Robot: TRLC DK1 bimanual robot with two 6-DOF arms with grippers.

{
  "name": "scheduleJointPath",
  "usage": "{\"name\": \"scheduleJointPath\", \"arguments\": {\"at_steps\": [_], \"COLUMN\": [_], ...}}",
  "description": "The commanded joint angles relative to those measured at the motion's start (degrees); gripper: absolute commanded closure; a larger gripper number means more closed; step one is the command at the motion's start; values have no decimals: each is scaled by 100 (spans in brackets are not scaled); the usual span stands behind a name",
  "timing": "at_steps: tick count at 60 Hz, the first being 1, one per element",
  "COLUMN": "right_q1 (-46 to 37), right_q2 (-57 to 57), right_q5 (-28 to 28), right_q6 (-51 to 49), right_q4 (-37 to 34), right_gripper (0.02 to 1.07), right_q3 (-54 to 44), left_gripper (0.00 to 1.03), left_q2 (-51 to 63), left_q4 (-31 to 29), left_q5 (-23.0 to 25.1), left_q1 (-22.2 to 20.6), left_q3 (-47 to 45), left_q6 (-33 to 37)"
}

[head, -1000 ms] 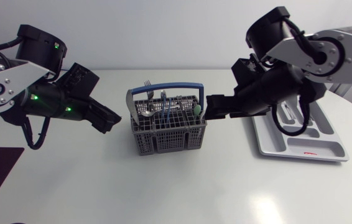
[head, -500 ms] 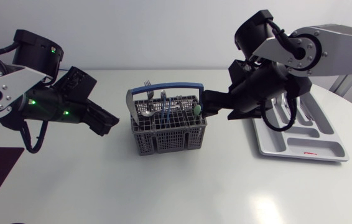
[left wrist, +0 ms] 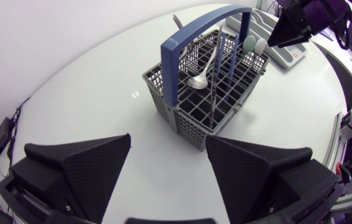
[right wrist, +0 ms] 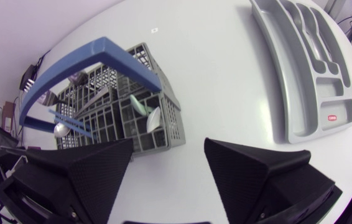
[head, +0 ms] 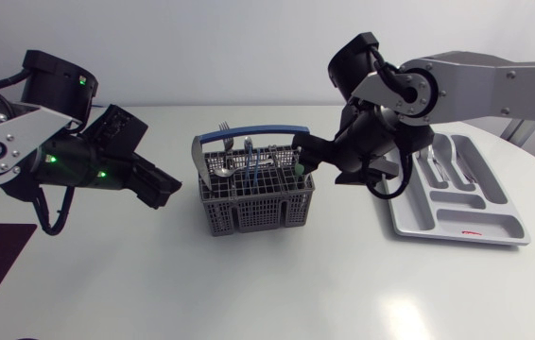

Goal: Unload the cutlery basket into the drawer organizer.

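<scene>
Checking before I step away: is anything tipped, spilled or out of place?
Nothing stands out. The basket stands upright with cutlery in it, and the organizer lies flat on the table.

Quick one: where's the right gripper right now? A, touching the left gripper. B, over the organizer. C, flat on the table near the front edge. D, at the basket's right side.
D: the right gripper is open at the right side of the basket, with the organizer off to its right.
</scene>
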Motion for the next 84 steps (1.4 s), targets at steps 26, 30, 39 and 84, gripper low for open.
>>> {"name": "scheduleJointPath", "arguments": {"at_steps": [26,30,39,84], "right_q1": [25,16,-45,-186], "right_q2": [491,553,649,781], "right_q5": [-90,-99,-178,-407], "right_q6": [800,835,932,958], "right_q4": [283,239,221,239], "right_gripper": [77,77,79,99], "right_q3": [301,406,564,380], "left_gripper": [15,15,15,15], "left_q2": [-25,-25,-25,72], "left_q4": [104,104,104,157], "left_q5": [7,-2,-2,-98], "left_q1": [28,28,28,-87], "left_q3": [-158,-167,-185,-185], "left_q6": [59,59,68,50]}}
